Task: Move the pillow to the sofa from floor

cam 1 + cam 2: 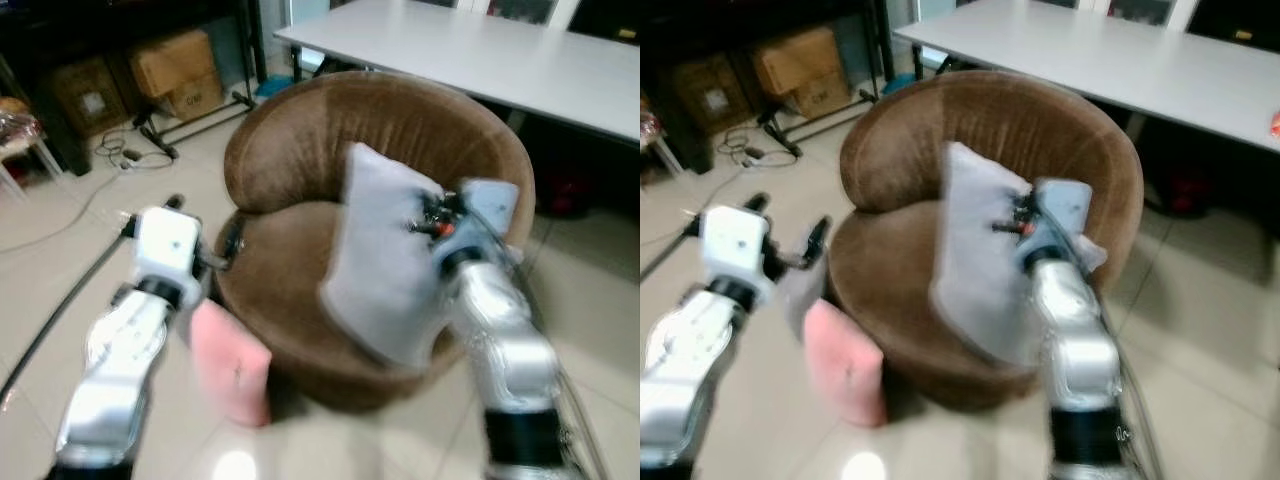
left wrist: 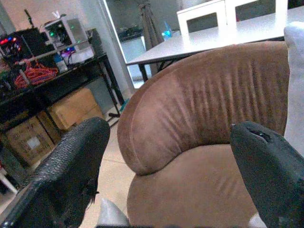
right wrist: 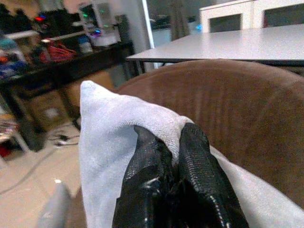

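A pale grey square fabric pillow [image 1: 385,265] stands on edge over the seat of the round brown velvet tub sofa [image 1: 300,130], leaning toward the right side of its curved backrest. The right gripper [image 3: 172,153] pinches the pillow's upper edge, its two black fingers pressed together with a fold of cloth between them. The left gripper [image 2: 166,166] hangs at the sofa's front left edge with its fingers spread wide and nothing between them.

On the tiled floor [image 1: 60,250], against the sofa's lower left front, a pink cushion [image 1: 845,365] stands upright; a small grey shape shows just behind it, too blurred to identify. Behind the sofa a long white table [image 1: 1110,55] runs across, with white cabinets [image 2: 209,14] beyond it. To the left stands a dark shelf unit [image 2: 42,90] with cardboard boxes [image 1: 175,70] underneath and cluttered electronics and red cables on top, and loose black cables [image 1: 130,150] lie on the floor nearby.

The head views are motion-blurred. The right arm covers the pillow's right edge, and the sofa's base is visible between both arms.
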You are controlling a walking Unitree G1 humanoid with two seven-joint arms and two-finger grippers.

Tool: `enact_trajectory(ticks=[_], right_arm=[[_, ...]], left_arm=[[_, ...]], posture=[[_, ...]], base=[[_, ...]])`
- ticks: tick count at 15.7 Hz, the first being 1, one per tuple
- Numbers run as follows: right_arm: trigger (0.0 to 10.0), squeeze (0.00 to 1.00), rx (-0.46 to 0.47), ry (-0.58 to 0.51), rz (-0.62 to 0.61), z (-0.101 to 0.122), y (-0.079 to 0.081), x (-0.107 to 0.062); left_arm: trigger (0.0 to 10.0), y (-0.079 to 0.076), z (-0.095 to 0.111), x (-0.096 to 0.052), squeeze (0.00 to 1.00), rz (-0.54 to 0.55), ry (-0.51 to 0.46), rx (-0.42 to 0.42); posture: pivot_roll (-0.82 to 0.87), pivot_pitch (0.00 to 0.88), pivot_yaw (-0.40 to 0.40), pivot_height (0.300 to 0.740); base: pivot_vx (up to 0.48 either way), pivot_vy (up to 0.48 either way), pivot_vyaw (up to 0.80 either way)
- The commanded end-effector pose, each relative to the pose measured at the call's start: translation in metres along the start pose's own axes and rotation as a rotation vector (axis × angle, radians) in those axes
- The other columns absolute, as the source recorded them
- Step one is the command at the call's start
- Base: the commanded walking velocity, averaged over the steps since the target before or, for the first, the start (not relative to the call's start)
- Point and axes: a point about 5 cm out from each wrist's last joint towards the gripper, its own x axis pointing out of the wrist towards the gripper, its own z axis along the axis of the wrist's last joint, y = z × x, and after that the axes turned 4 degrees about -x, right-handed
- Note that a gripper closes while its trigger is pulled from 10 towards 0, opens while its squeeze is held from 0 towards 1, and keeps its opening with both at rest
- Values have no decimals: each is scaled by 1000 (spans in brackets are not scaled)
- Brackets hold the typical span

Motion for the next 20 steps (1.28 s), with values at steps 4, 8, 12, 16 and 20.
enact_trajectory(ticks=[4, 8, 12, 16, 20], right_arm=[[10000, 0, -28, -67, -15, 13, -9, -1], [10000, 0, -31, -71, 10, 14, -6, 1], [10000, 0, -26, -72, 30, 14, -3, 2], [10000, 0, -59, -80, 50, 16, -1, 2], [10000, 0, -36, -81, 42, 15, -1, 0]], left_arm=[[10000, -9, 4, 3, 0, -36, -22, -6], [10000, -7, 3, 2, 0, -30, -22, -3], [10000, -7, 2, 0, 0, -26, -21, -1], [10000, -6, 2, -1, 0, -25, -18, 4], [10000, -7, 2, -1, 0, -31, -16, 6]], posture=[[-57, 0, 20, 740], [-49, 0, 11, 740], [-41, 0, 3, 740], [-42, 0, 5, 740], [-46, 0, 8, 740]], base=[[301, 0, -150], [300, 0, 0], [300, 0, 0], [300, 0, 0], [300, 0, 400]])
